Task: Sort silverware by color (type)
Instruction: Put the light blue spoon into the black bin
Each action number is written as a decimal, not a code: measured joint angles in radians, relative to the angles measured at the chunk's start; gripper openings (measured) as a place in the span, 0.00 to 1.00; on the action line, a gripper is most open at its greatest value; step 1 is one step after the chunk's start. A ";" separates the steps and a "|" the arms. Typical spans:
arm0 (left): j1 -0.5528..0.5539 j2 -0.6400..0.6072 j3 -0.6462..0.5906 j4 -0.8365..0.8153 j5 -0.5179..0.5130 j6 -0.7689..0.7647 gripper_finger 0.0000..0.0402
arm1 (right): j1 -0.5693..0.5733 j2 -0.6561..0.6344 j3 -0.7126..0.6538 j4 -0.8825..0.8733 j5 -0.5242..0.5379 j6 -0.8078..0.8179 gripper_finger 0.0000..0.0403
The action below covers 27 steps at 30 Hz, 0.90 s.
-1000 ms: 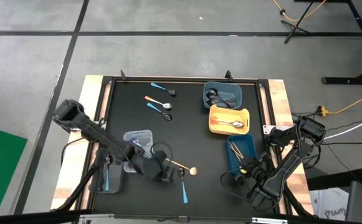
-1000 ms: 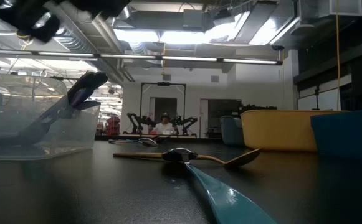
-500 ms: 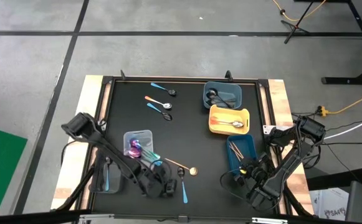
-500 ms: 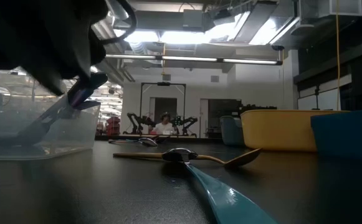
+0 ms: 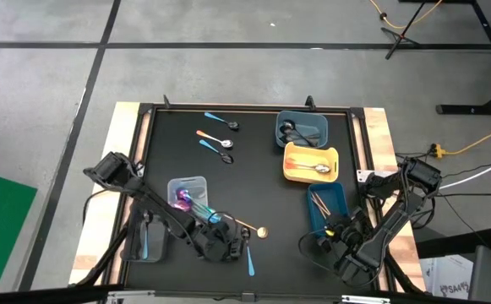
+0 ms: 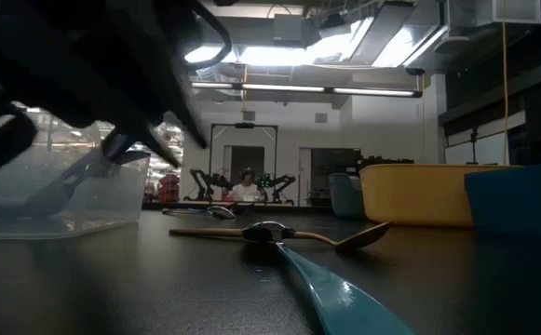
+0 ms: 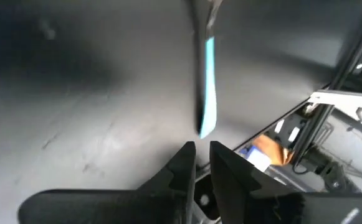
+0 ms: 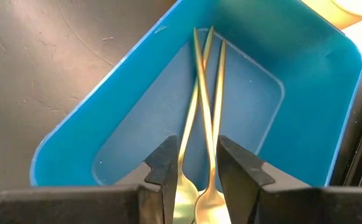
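**Left gripper low over the teal-handled spoon**

Nearest the table's front edge, the left gripper [image 5: 231, 247] hangs just above the teal-handled spoon [image 5: 249, 258], its fingers [image 7: 182, 163] a narrow slit apart and holding nothing. A gold spoon [image 5: 249, 228] lies just behind that spoon. Right of it, the right gripper [image 5: 328, 239] hovers, slightly spread, over the bright blue tray [image 8: 305, 112] with three gold spoons [image 8: 199, 106]. Farther back sit the yellow tray [image 5: 311, 163] and more spoons [image 5: 215, 135].

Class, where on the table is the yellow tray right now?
In the high view the yellow tray sits right of the table's centre, between the grey-blue tray and the bright blue tray, holding one silver spoon.
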 joint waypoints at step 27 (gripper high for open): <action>0.013 0.006 0.259 -0.308 -0.099 0.108 0.10 | 0.000 0.000 0.000 0.015 0.000 0.000 0.25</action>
